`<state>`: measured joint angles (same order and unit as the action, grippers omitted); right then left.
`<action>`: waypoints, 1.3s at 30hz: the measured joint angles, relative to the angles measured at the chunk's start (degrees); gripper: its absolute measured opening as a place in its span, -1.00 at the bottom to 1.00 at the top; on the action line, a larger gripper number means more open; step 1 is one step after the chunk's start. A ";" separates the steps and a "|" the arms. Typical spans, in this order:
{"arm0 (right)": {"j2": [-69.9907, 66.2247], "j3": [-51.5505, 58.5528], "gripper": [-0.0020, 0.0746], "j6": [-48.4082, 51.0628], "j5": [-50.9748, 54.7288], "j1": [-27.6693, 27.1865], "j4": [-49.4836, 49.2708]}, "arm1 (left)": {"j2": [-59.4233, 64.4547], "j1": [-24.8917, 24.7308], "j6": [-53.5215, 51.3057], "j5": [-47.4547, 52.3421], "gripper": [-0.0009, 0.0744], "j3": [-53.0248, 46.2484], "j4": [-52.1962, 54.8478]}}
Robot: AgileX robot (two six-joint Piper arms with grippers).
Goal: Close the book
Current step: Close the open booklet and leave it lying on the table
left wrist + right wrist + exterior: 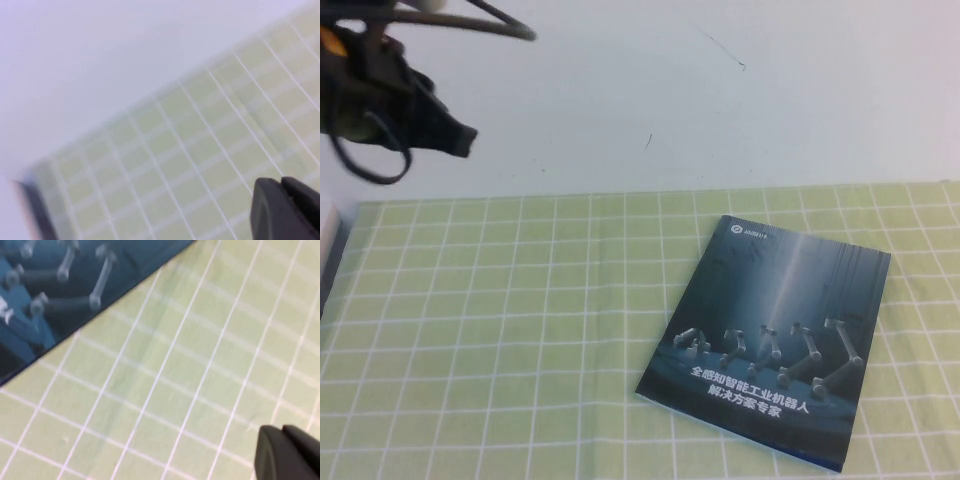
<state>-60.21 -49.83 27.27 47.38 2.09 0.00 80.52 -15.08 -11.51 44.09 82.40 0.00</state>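
Cloth (520,300) bears closed book (770,340): right pincer (287,455) near, left pincer (463,139) well apart.

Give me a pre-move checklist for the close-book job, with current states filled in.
1. Book closed, cover up, lying flat on the green checked cloth: ok.
2. Nothing resting on the book: ok.
3. Left gripper raised at the far left, well away from the book: ok.
4. Right gripper above bare cloth beside the book's edge, not touching it: ok.
5. Right arm's pose: cannot tell, as it is outside the high view.
6. Whole outline of the book inside the high view: ok.
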 joint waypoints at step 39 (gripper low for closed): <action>44.14 36.65 -0.95 2.89 -13.69 0.00 -16.29 | -56.40 0.11 0.35 -28.57 -0.99 -58.56 -1.09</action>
<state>-16.06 -13.18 30.16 33.69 2.09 -16.29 24.11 -14.97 -11.15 15.52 23.84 -1.09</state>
